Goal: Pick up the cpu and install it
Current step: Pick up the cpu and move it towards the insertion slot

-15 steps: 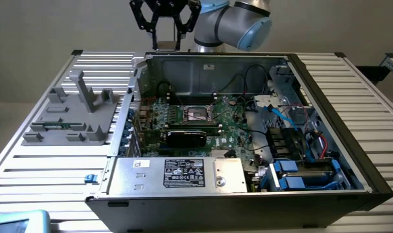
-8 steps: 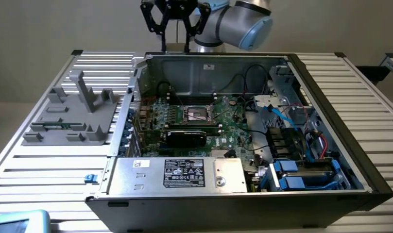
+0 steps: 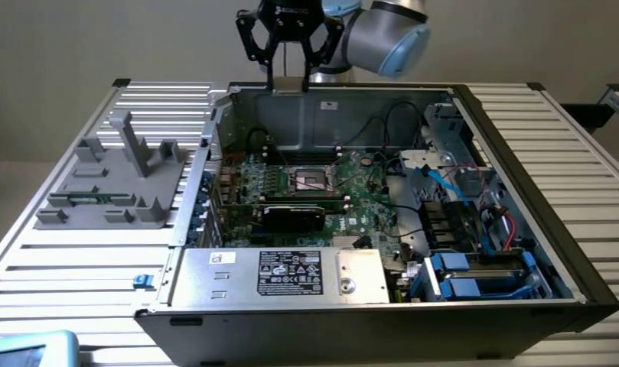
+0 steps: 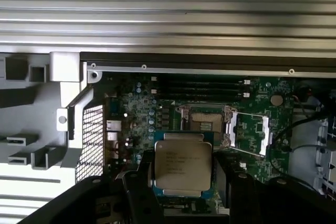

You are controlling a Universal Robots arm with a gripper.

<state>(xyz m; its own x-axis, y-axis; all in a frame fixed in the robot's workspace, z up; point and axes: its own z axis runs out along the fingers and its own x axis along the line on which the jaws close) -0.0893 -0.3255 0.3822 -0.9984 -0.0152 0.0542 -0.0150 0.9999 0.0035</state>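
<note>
Two fingers [image 4: 137, 198] grip the cpu [image 4: 182, 167] by opposite edges; wrist view shows the open socket [image 4: 206, 121] just beyond the cpu, partly hidden by it.

Print on the cpu [image 4: 182, 163] is too blurred to read.

Only the gripper's marking can be read in full. On top of the power supply [image 3: 202, 283], a black label [image 3: 288, 273] carries white print and small symbols, all too fine to read. A white sticker [image 3: 223, 258] just beside it bears a dark mark, illegible. On the rear wall [image 3: 370, 115], across the case from the power supply, a small pale tag [image 3: 327, 103] is unreadable. The gripper [image 3: 290, 90], above that wall, has the name ROBOTIQ on its body. The cpu [image 4: 182, 169] shows several printed lines on its lid, characters indistinct.
</note>
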